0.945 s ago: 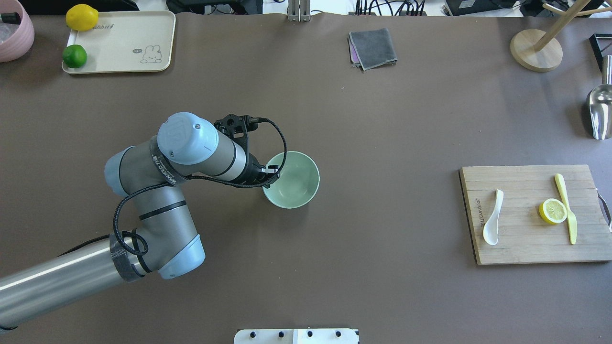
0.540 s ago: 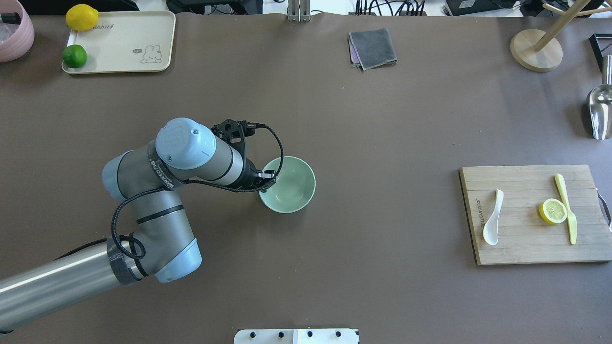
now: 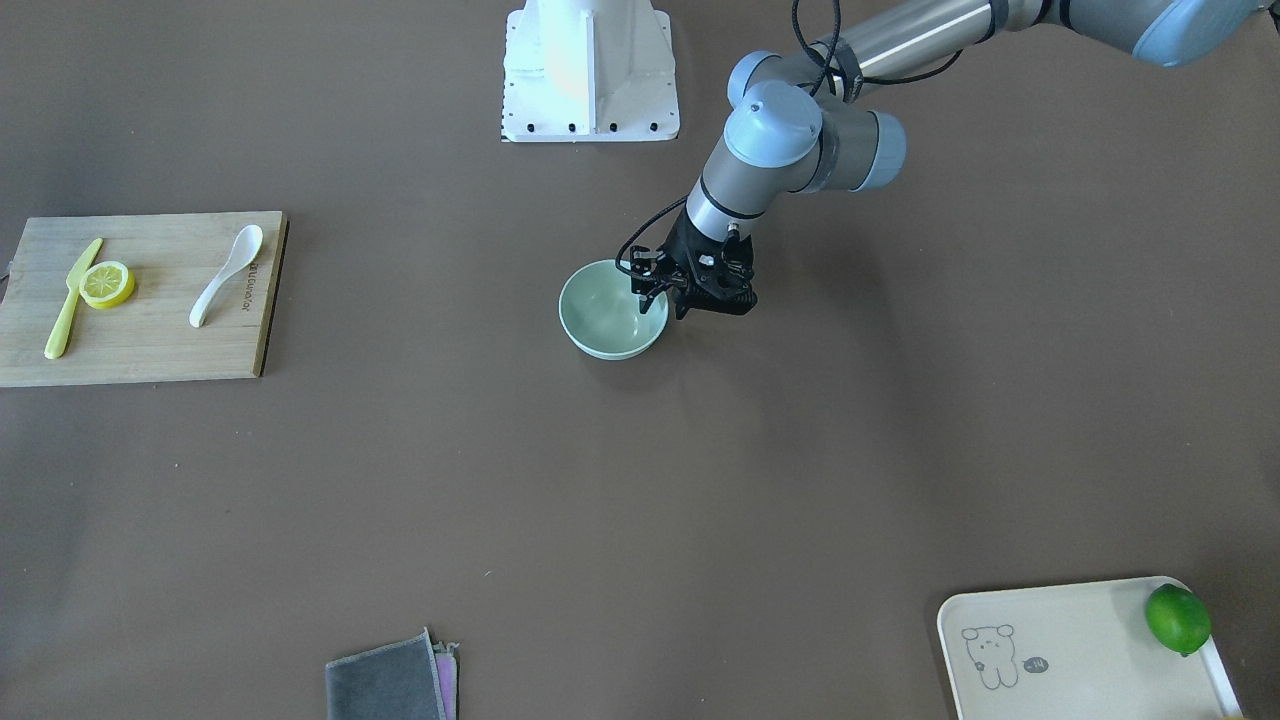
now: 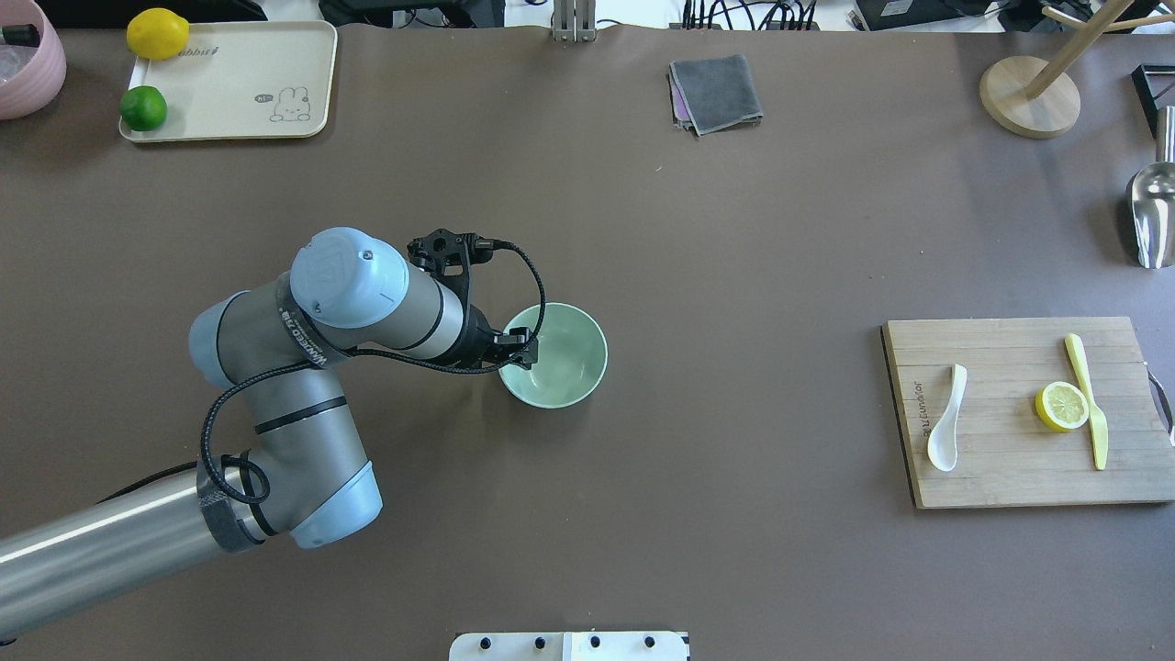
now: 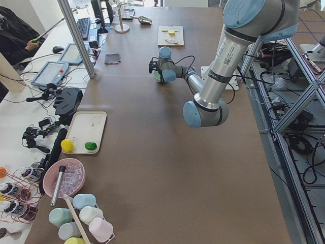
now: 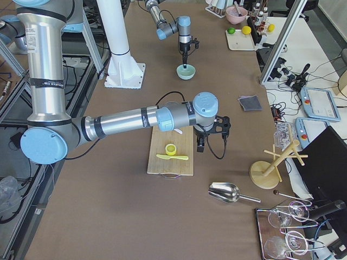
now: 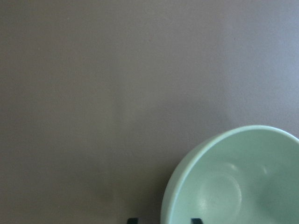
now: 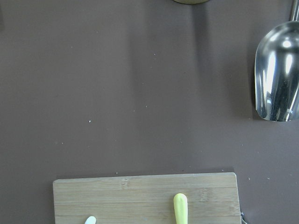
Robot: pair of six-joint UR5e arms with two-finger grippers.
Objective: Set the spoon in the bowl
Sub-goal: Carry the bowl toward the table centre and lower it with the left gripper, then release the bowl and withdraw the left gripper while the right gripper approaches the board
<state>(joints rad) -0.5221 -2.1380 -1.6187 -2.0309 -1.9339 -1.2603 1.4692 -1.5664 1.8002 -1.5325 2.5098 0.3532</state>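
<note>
Early step, seemingly. On the counter (image 4: 734, 229): board (image 4: 1010, 468) at frame right, bowl (image 4: 574, 367) mid-frame, spoon (image 4: 945, 422) left ungrabbed on the board. Bowl rim is straddled by spread left fingers (image 3: 684, 306); right fingers (image 6: 199, 146) can't be judged. Spoon pickup is needed next.

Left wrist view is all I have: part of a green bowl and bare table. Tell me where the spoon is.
Observer: The spoon lies on a wooden cutting board, far off toward the robot's right. It is not in the bowl.
Operator: Tell me which way it points.
Observer: The overhead view shows its scoop toward the robot and its handle away.
Operator: Name what shares the board.
Observer: A lemon half and a yellow knife, both apart from the spoon.
</note>
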